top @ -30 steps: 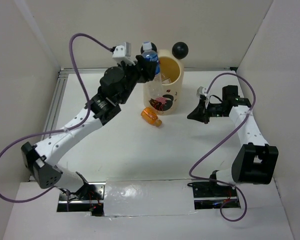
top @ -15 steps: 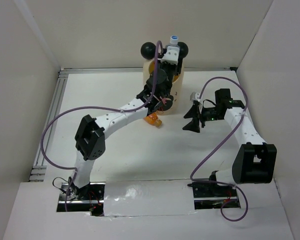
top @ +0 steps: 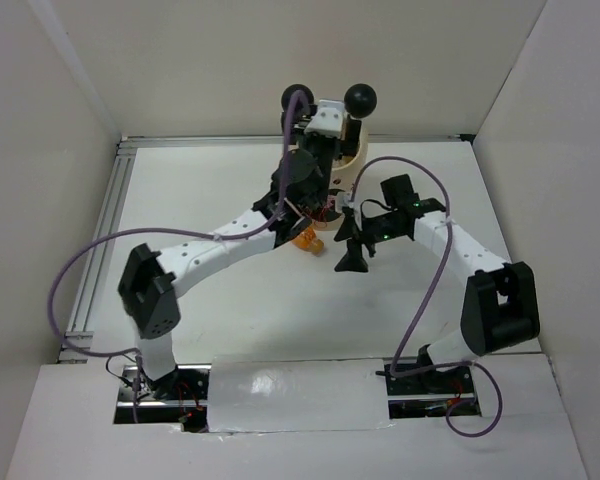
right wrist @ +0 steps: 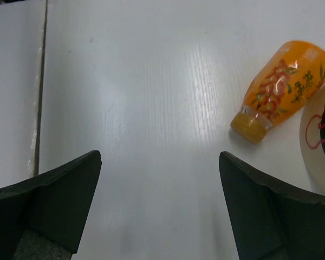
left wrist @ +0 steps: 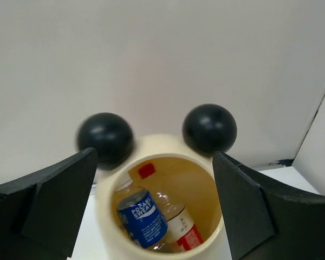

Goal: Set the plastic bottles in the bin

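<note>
Bottles (left wrist: pixel 143 219) in the bin (left wrist: pixel 104 216) show only past our left fingers (left wrist: pixel 49 211), released; our right fingers (right wrist: pixel 54 195), released, overlook the orange bottle (right wrist: pixel 284 81).

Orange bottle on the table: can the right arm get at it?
Probably yes: the right gripper hangs open over the table beside the orange bottle, nothing between them, though the bin stands close by.

left claw (left wrist: pixel 154 162): swung over bin (left wrist: pixel 168 143), opened
blue-labelled bottle (left wrist: pixel 141 216): now inside bin
right claw (right wrist: pixel 160 162): opened, moved left towards orange bottle (right wrist: pixel 284 81)
</note>
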